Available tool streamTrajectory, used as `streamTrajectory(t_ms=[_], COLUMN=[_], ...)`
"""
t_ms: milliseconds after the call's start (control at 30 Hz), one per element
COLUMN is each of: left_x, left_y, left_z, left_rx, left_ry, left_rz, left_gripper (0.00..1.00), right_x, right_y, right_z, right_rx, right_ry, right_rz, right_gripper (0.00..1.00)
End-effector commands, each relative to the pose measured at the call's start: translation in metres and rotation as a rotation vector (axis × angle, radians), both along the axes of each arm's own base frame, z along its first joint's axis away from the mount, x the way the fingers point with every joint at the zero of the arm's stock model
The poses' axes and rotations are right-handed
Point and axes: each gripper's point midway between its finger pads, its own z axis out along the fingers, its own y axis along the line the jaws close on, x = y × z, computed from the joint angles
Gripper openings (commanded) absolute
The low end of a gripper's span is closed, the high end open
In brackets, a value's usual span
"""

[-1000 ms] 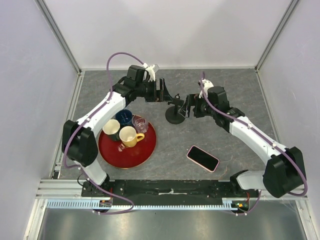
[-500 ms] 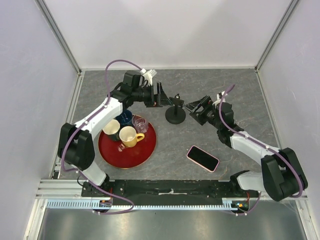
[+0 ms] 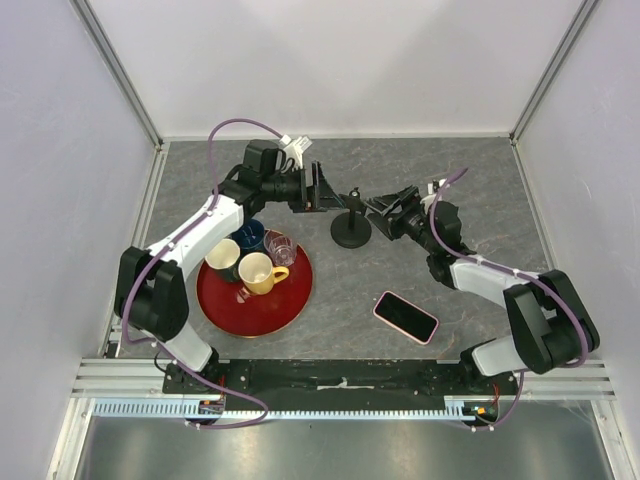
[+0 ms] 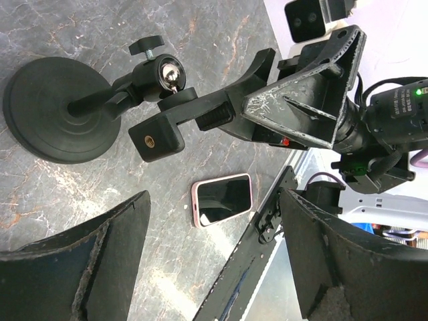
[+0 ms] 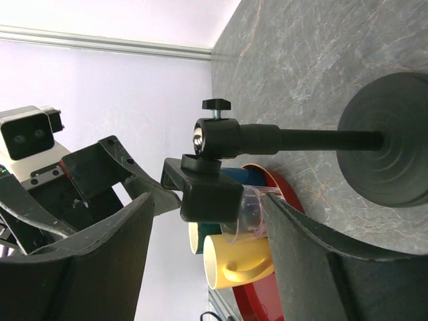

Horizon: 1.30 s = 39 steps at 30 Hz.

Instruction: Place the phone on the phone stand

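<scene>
The phone [image 3: 406, 316], black screen in a pink rim, lies flat on the grey table at the front right; the left wrist view shows it too [image 4: 222, 199]. The phone stand [image 3: 351, 229] stands mid-table, with a round black base [image 4: 57, 110], a thin post and a clamp head [image 5: 210, 190]. My left gripper [image 3: 324, 189] is open and empty just left of the stand's head. My right gripper [image 3: 377, 208] is open and empty just right of it. Both point at the head, apart from it. In each wrist view the stand lies beyond the open fingers [image 4: 73, 267] [image 5: 80, 267].
A red round tray [image 3: 290, 300] sits left of the stand with a yellow mug [image 3: 260, 272], a dark green mug [image 3: 222, 258], a blue mug [image 3: 248, 235] and a clear glass [image 3: 280, 246]. Walls enclose the table on three sides.
The right arm has turned at the wrist, leaving the gripper a little nearer the stand. The left gripper shifted slightly. The phone has not moved.
</scene>
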Motion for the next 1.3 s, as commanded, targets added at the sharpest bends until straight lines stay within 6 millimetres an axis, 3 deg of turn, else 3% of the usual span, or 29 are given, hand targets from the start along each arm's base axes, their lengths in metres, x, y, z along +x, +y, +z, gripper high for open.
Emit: streamTrajectory(t_ms=[0, 200, 400, 633, 733, 933, 1133, 1267], left_x=[-0.002, 0.004, 0.008, 0.010, 0.013, 0.017, 0.021, 0.024], left_y=[0.001, 0.009, 0.010, 0.010, 0.010, 0.011, 0.009, 0.003], left_z=[0.020, 0.018, 0.014, 0.006, -0.002, -0.014, -0.029, -0.037], left_rx=[-0.065, -0.108, -0.123, -0.127, -0.107, -0.055, 0.046, 0.056], left_ry=[-0.007, 0.025, 0.050, 0.076, 0.095, 0.107, 0.076, 0.069], left_rz=[-0.005, 0.009, 0.010, 0.005, 0.008, 0.032, 0.055, 0.039], left_gripper=[0.84, 0.83, 0.82, 0.81, 0.79, 0.72, 0.66, 0.73], right_x=[0.010, 0.011, 0.012, 0.011, 0.009, 0.011, 0.013, 0.009], right_y=[0.015, 0.021, 0.023, 0.024, 0.022, 0.017, 0.013, 0.016], right_z=[0.033, 0.032, 0.025, 0.014, -0.002, -0.008, -0.003, 0.003], right_rx=[0.077, 0.092, 0.111, 0.076, 0.000, -0.163, -0.256, -0.258], right_ry=[-0.071, -0.071, -0.062, -0.028, 0.026, 0.053, 0.051, 0.025], right_rz=[0.035, 0.046, 0.054, 0.063, 0.064, 0.078, 0.085, 0.127], right_gripper=[0.71, 0.68, 0.55, 0.31, 0.19, 0.00, 0.00, 0.00])
